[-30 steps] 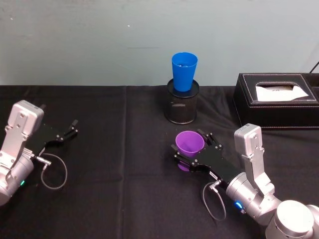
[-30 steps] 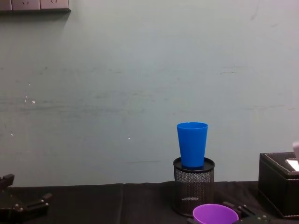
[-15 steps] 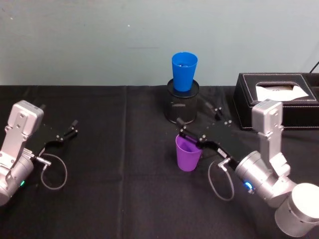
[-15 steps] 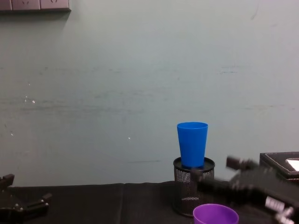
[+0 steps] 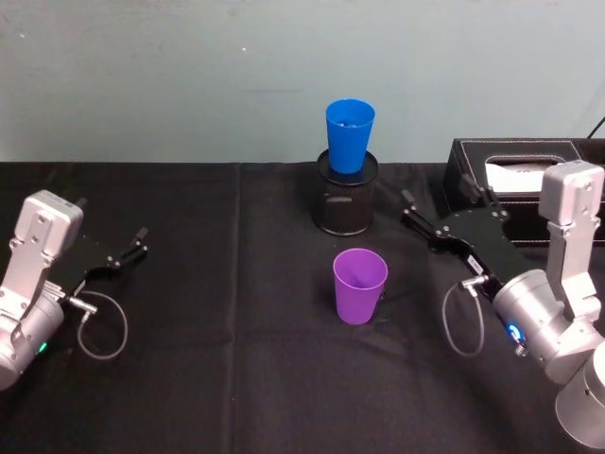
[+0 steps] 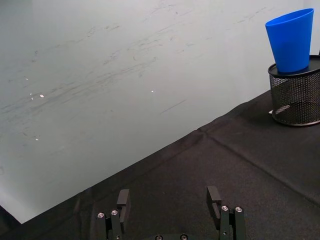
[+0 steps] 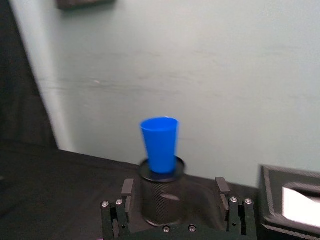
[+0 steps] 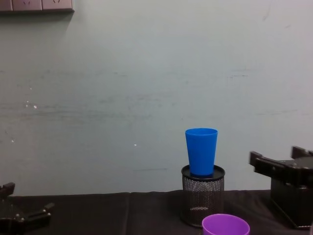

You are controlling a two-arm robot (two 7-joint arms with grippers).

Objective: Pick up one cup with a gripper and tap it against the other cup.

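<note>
Silver-grey arms, black flat-jawed right end effector (image 5: 440,219), grey looping cables, blue ring light

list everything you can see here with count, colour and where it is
purple cup: 1, purple, upright on the cloth at the middle, free of both grippers
blue cup: 1, blue, standing on the mesh holder at the back
mesh holder: 1, black, behind the purple cup
tissue box: 1, black with white tissue, back right
tablecloth: 1, black, covering the table
left gripper: 1, black, open, low at the left, idle
right gripper: 1, black, open, raised at the right of the purple cup, before the tissue box
</note>
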